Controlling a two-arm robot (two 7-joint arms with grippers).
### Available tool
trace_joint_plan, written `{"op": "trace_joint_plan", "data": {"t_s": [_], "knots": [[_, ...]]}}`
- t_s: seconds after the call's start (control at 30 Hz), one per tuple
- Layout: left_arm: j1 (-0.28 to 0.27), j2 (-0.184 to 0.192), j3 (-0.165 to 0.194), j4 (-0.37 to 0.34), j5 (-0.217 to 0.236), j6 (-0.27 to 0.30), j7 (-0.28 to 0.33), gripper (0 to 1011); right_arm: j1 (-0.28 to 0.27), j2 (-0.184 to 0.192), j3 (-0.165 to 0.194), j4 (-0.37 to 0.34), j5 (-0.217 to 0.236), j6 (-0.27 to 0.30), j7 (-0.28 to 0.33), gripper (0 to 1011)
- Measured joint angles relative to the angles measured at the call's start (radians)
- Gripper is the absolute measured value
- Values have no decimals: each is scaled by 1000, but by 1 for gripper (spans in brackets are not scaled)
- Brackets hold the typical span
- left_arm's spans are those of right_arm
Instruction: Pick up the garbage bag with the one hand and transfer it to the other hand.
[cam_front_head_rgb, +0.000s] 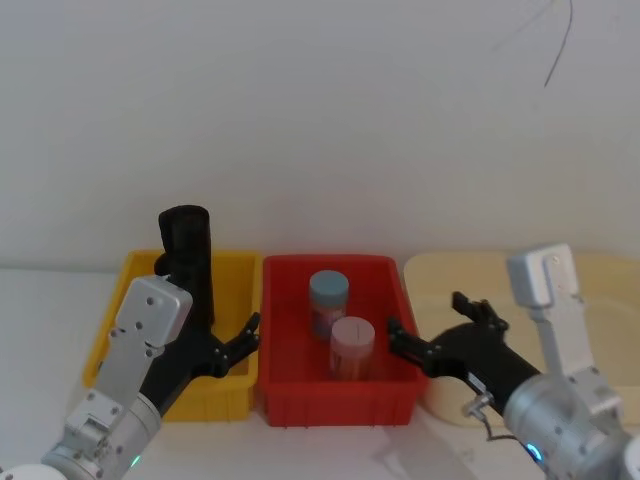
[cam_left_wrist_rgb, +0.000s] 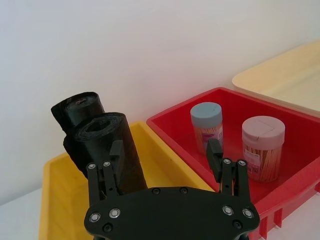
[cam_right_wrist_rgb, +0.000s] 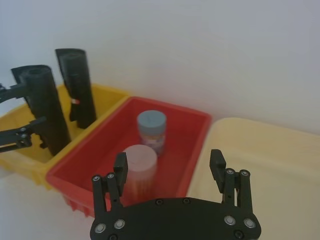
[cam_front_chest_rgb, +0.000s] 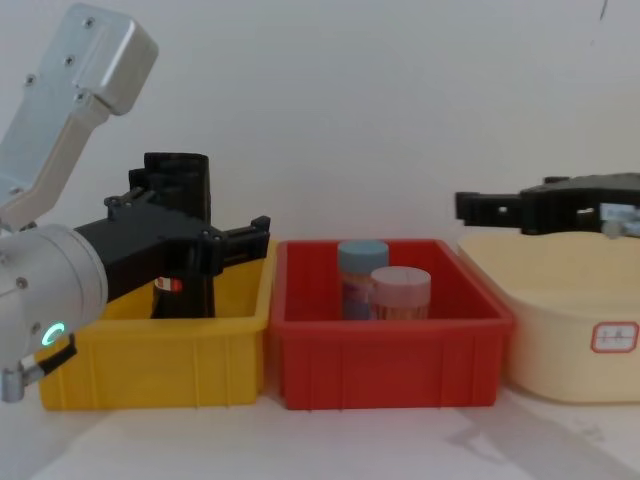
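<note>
White tabletop nearest me carries three bins side by side. My left gripper hangs over the yellow bin, fingers spread wide near the garbage bag, which stands upright inside beside a second black roll. My right gripper, also wide open, hovers where the red bin, holding a blue-lidded jar and a pink-lidded jar, meets the cream bin. Open air tops the bins, and a plain wall stands just behind.

Three bins side by side: yellow bin, red bin, cream bin. Two black rolls: garbage bag, second roll. Two lidded jars: blue-capped jar, pink-capped jar. Two claws: left claw, right claw.
</note>
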Motion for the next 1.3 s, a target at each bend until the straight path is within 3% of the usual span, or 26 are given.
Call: {"op": "trace_joint_plan", "data": {"t_s": [0.17,0.53,0.8,1.3], "knots": [[0,0,0,0,0,0,0,1001,86,-11,-25,76,22,52,67,1001],[0,0,0,0,0,0,0,1001,217,-32,-66,221,52,93,163,1001],[0,0,0,0,0,0,0,1002,265,-34,-82,284,71,105,207,1001],[0,0,0,0,0,0,0,1001,309,-26,-120,331,79,113,246,1001]]}}
